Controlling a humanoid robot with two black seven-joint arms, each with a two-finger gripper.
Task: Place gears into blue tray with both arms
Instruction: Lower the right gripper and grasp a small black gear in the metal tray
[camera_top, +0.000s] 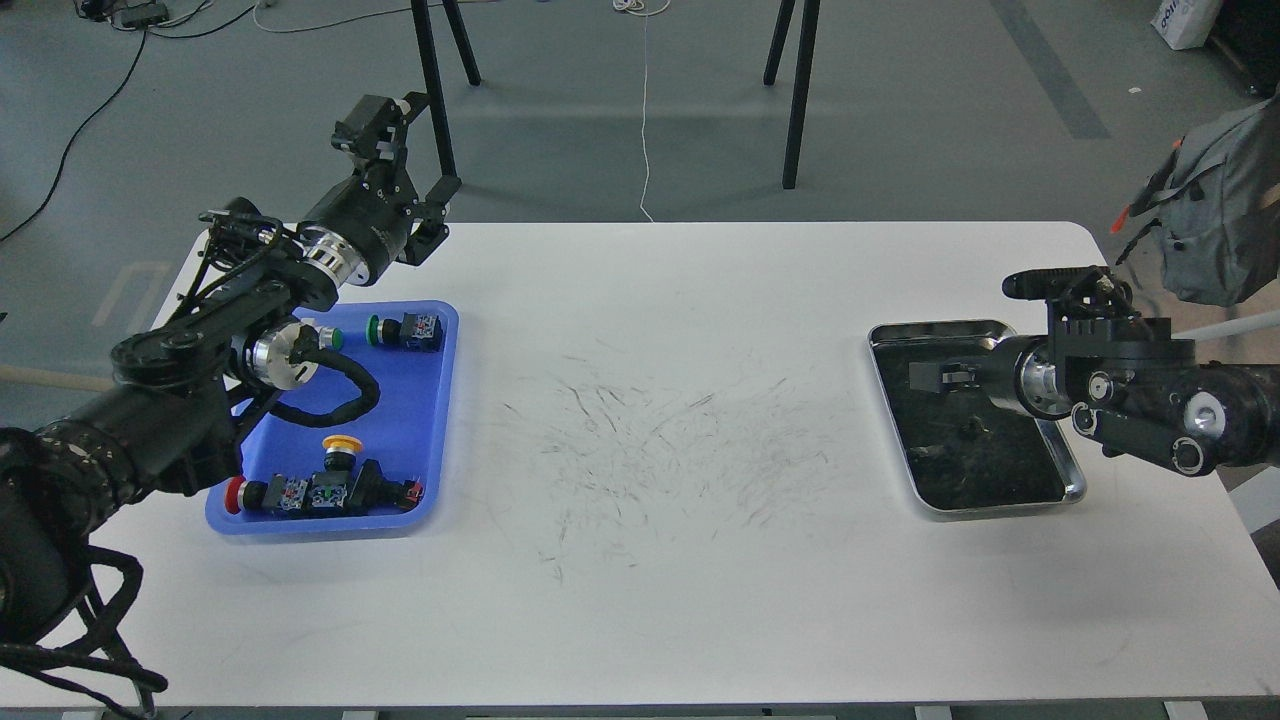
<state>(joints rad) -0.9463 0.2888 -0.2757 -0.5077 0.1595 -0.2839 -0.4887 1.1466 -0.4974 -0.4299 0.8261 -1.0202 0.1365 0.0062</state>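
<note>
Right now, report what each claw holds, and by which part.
Left claw: open, holding nothing. Right claw, over the silver tray: holding nothing; whether open or closed, too dark to tell.

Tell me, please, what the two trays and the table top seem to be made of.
The blue tray looks like moulded plastic: even colour, soft sheen, rounded corners. The silver tray appears to be polished metal, since its rim reflects light brightly. The table top seems a matt white laminate, though that is uncertain; dark scuff marks cover its middle.
</note>
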